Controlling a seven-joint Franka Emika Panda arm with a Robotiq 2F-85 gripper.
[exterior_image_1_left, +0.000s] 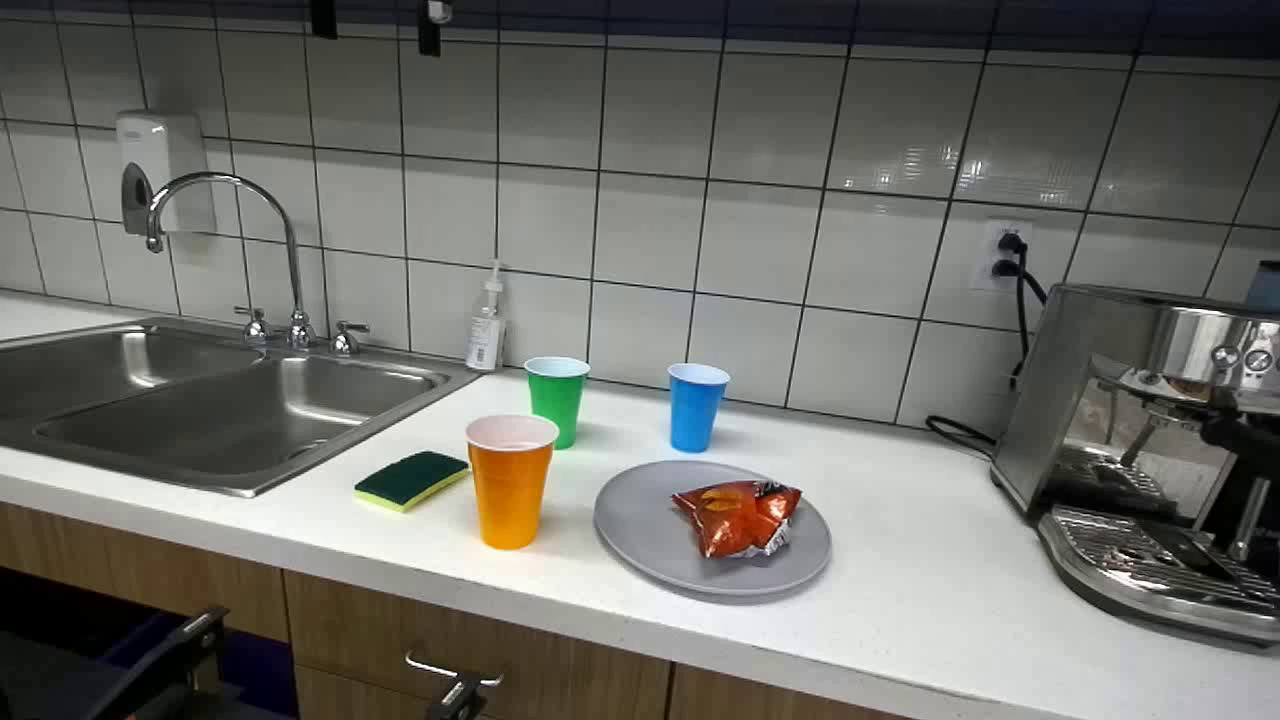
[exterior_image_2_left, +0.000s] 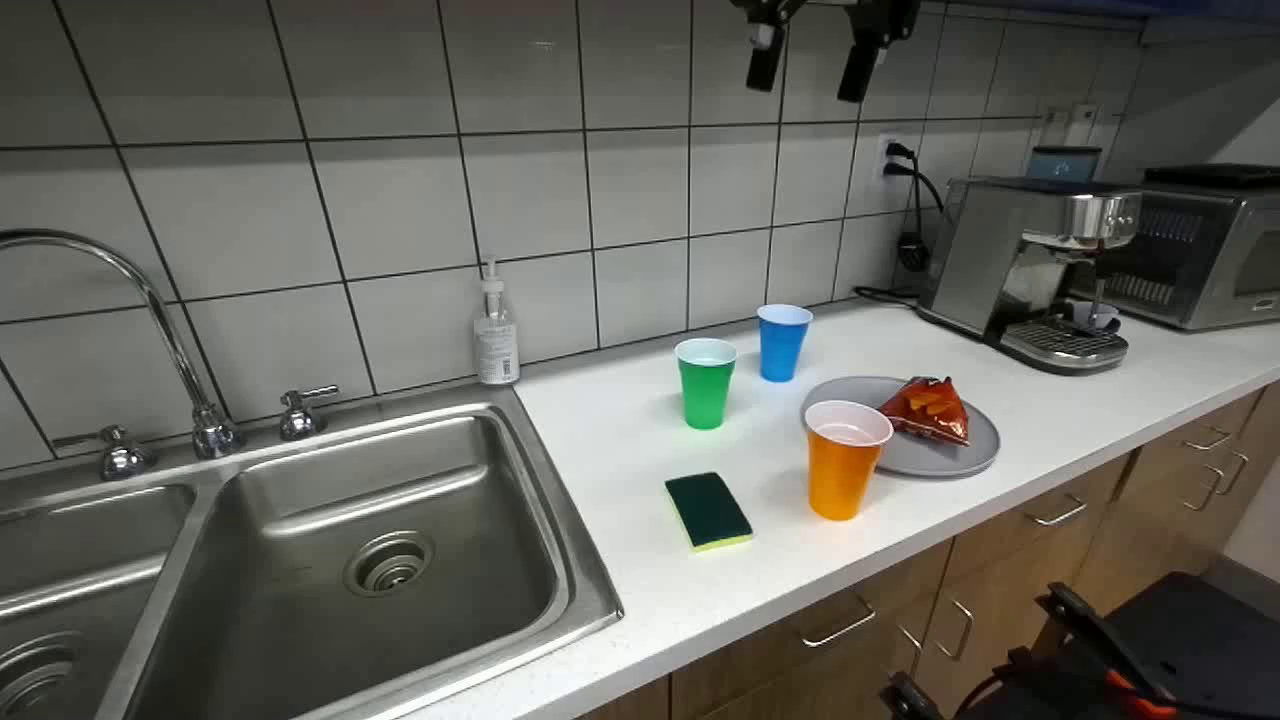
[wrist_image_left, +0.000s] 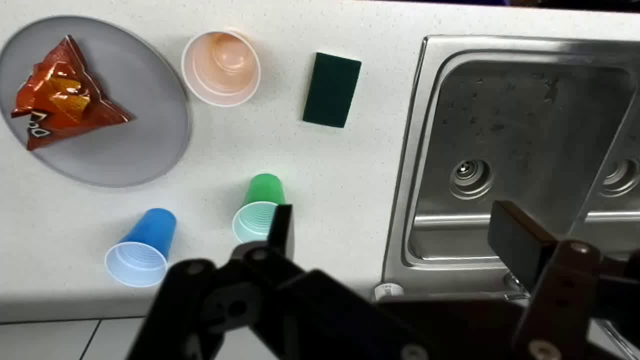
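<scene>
Gripper (exterior_image_2_left: 811, 80) spread, abv. counter (exterior_image_2_left: 600, 440) — green cup (wrist_image_left: 260, 200) partly behind finger (wrist_image_left: 283, 225), wrist view. Chip bag (exterior_image_1_left: 738, 518) on gray plate (exterior_image_1_left: 638, 515); sponge (exterior_image_1_left: 412, 478) nr. sink (exterior_image_1_left: 342, 435).

Orange cup (exterior_image_1_left: 508, 500): pale pinkish-white inside. Green cup (exterior_image_1_left: 561, 402): white-rimmed, pale inside. Blue cup (exterior_image_1_left: 694, 417): white-rimmed, whitish inside. Plate (exterior_image_1_left: 640, 522): plain grey. Chip bag (wrist_image_left: 70, 100): red-orange, printed with yellow-orange chips and, in the wrist view, white lettering on black. Sponge (exterior_image_2_left: 706, 508): dark green face over a yellow layer. Tabletop (wrist_image_left: 345, 200): white, finely speckled in the wrist view. Wall tiles (exterior_image_1_left: 650, 230): off-white, crossed by a dark line grid. Drawer fronts (exterior_image_1_left: 400, 622): brown wood grain. Sink (exterior_image_2_left: 450, 620): silver-grey. Coffee machine (exterior_image_2_left: 975, 245): silver-grey and black. Gripper (exterior_image_2_left: 808, 88): black.
</scene>
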